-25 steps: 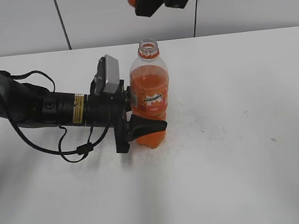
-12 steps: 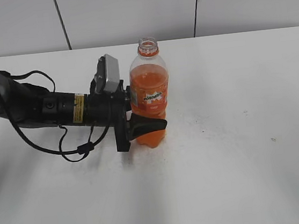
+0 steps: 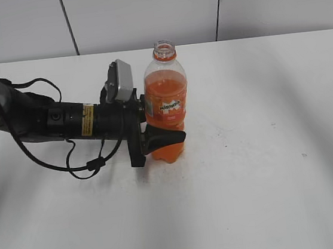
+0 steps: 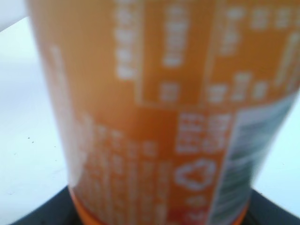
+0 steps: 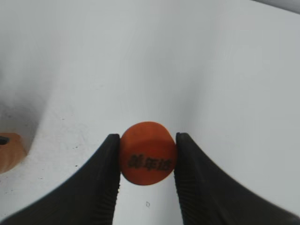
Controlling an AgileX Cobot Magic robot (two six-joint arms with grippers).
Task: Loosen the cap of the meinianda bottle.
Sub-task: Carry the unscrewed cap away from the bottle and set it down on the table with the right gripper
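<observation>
Right gripper pinching cap, left gripper clamping open bottle

— Where's the left arm?

— It lies low, reaching in from nine o'clock toward the middle. Its wrist is level, and the left gripper is clamped on the lower body of the meinianda bottle, one dark finger wrapping the front.

— And the right one?

— Up at one o'clock, mostly out of frame. The right gripper pinches the cap between both ribbed fingers.
</observation>
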